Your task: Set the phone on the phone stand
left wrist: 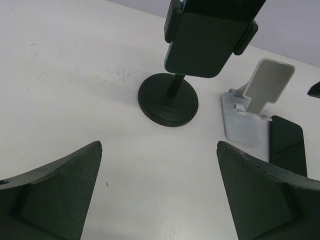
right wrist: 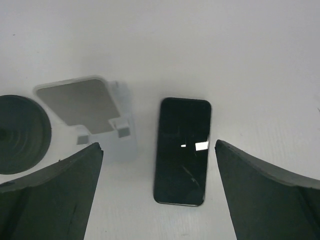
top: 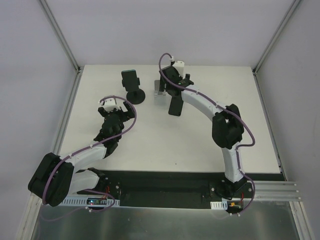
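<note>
Seen from overhead, a white worktop (top: 200, 145) carries two robot arms reaching in from its near edge. The phone (top: 175, 106) lies flat on the worktop near the far middle, partly tucked under the right arm. The phone stand (top: 159, 89) is just beside it, and most of the stand shows from this height. To the left of the stand is a black holder (top: 134, 87) with a round base and a cradle on top.

The right wrist camera looks straight down and shows what the overhead view hides. The phone (right wrist: 181, 150) is face up with its dark glass catching a small reflection. It is not on the phone stand (right wrist: 95, 112), and a narrow strip of worktop separates them. The stand's tilted plate is bare. The right jaws are spread wide on either side of the phone, above it and gripping nothing.

The left wrist camera views the group from the side. The holder (left wrist: 185, 50) is upright, the stand (left wrist: 250, 107) is to the right of it, and one end of the phone (left wrist: 287, 142) shows. The left jaws are wide apart and hold nothing.
</note>
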Controlling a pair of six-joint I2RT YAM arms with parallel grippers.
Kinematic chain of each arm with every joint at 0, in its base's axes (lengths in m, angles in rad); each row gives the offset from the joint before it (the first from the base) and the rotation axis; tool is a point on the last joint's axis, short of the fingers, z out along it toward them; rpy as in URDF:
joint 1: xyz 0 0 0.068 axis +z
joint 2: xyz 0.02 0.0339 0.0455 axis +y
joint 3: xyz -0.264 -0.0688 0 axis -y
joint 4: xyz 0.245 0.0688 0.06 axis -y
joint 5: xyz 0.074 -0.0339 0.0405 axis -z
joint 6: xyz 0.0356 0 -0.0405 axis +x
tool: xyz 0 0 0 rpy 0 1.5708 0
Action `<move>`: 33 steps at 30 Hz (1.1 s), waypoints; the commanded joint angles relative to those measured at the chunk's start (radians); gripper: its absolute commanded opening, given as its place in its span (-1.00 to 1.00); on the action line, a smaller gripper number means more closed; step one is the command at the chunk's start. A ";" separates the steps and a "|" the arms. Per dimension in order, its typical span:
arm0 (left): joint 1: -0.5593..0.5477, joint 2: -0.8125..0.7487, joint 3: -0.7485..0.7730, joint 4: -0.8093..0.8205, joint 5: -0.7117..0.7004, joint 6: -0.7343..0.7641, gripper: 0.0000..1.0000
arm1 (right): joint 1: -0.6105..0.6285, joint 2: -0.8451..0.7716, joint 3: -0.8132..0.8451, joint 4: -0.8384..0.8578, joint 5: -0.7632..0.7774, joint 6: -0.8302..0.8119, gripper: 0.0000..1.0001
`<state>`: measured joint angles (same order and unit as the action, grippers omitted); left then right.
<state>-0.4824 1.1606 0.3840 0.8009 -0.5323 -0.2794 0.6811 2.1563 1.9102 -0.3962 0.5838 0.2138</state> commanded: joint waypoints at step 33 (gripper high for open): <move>0.005 0.071 0.107 -0.049 0.233 0.023 0.97 | -0.157 0.201 0.139 -0.262 -0.317 0.122 0.90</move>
<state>-0.4824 1.2362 0.4561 0.7395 -0.3134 -0.2699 0.5220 2.3398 1.9858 -0.5831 0.2703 0.3355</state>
